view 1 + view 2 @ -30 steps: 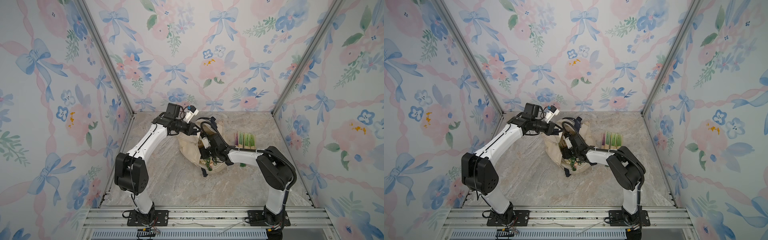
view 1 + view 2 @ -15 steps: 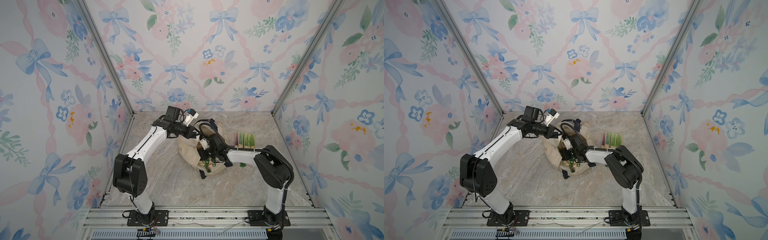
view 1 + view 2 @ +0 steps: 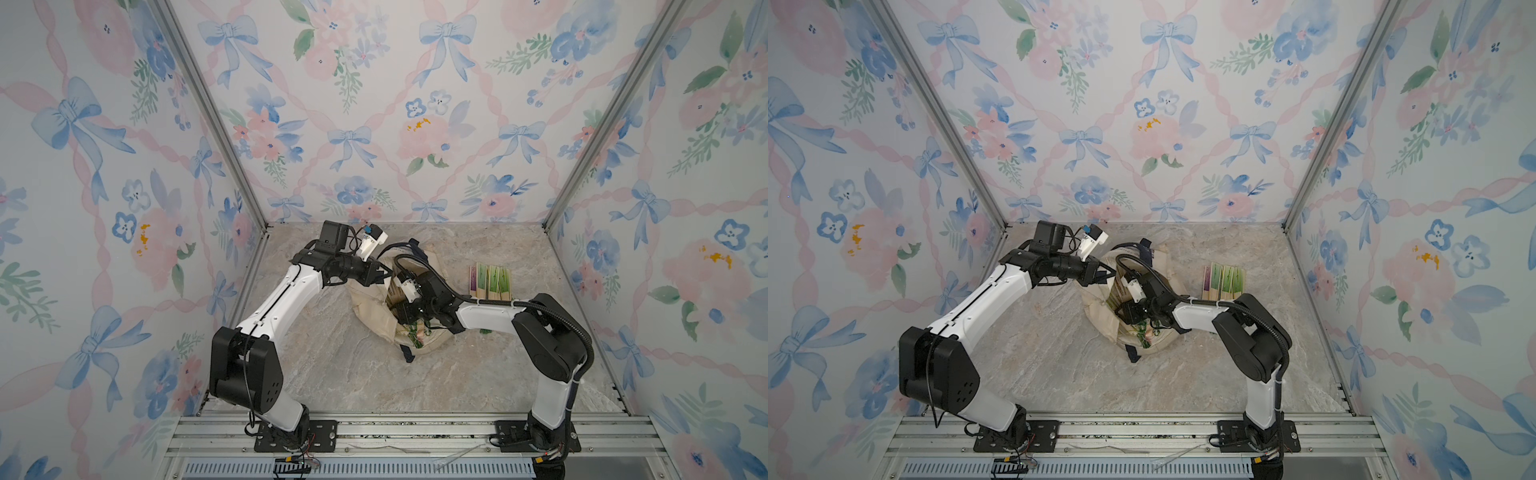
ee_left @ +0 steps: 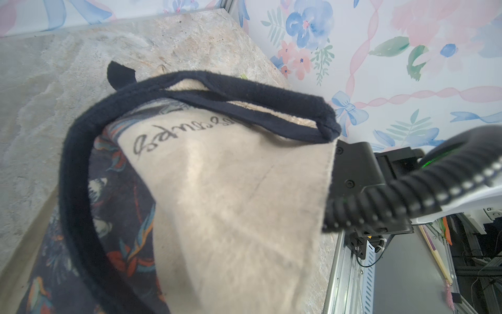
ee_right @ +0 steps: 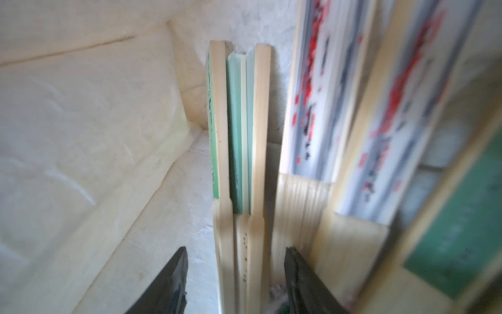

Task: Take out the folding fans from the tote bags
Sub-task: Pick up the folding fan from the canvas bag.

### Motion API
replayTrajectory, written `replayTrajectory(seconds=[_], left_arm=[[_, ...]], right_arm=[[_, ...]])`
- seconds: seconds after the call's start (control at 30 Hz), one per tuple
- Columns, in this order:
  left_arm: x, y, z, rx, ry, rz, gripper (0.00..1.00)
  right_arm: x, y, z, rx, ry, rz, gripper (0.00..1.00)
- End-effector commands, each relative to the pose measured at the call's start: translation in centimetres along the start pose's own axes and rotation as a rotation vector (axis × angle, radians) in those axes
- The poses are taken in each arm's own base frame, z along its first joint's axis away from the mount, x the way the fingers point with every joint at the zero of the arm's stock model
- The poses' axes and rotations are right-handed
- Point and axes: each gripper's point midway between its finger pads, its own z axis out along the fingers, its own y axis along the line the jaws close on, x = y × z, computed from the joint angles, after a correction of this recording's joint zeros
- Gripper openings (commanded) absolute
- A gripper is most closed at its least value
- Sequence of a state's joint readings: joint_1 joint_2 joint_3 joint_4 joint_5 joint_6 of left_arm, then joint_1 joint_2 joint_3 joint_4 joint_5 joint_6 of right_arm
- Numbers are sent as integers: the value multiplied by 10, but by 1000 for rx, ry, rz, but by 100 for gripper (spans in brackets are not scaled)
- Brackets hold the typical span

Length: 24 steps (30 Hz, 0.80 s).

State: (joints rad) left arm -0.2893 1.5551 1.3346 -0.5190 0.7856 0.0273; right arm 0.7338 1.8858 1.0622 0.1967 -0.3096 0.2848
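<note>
Inside the tote bag (image 3: 370, 309), standing on end against the canvas: a green folding fan (image 5: 241, 130), pale ribs nearest the right wrist camera, other folding fans packed just beside it, a white-and-red fan (image 5: 312, 95) closest. Straddled low on the ribs by the right end effector (image 5: 236, 252), jaws apart, nothing clamped yet; one jaw clear of the ribs, its mate crowding the white-and-red fan. Further out, bag mouth held up by the left end effector (image 3: 384, 273), pinched together on the cream rim near a navy handle (image 4: 81, 190), fingertips hidden behind cloth in the left wrist view. Beyond the bag, well apart on the marble surface (image 3: 332, 374), a neat row of fans (image 3: 490, 282) already out.

Risks, judged from here:

- **Closing now:** likely to catch the neighbour along with the green folding fan, or to wedge a jaw between them and skew both.
- **Pulling back with a weak pinch on smooth bamboo:** probable slip, fan dropped back into the bag.
- **Friction among tightly packed fans:** whole bag dragged along, rim tugged out of the left grip, mouth collapsing over the right wrist.
</note>
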Motion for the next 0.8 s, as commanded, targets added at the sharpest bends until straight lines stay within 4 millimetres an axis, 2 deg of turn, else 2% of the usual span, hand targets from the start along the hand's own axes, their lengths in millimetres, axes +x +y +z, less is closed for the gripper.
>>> replayTrajectory(seconds=[0.0,0.17,0.37,0.63,0.77], left_arm=[[-13,-3,-7,11,-46,62,0],[-26,6,-2,1,-57,103,0],[-51,8,15,5,-69,223,0],[-101,2,36,-1,-114,419,0],[-97,-3,43,25,-104,425,0]], right_arm=[[-13,13,-11,14,-49,-48,58],[-13,16,-11,31,-52,-63,58],[-14,14,-8,44,-44,-78,58],[-42,-1,-18,128,-101,-93,58],[-52,-11,-17,150,-113,-57,58]])
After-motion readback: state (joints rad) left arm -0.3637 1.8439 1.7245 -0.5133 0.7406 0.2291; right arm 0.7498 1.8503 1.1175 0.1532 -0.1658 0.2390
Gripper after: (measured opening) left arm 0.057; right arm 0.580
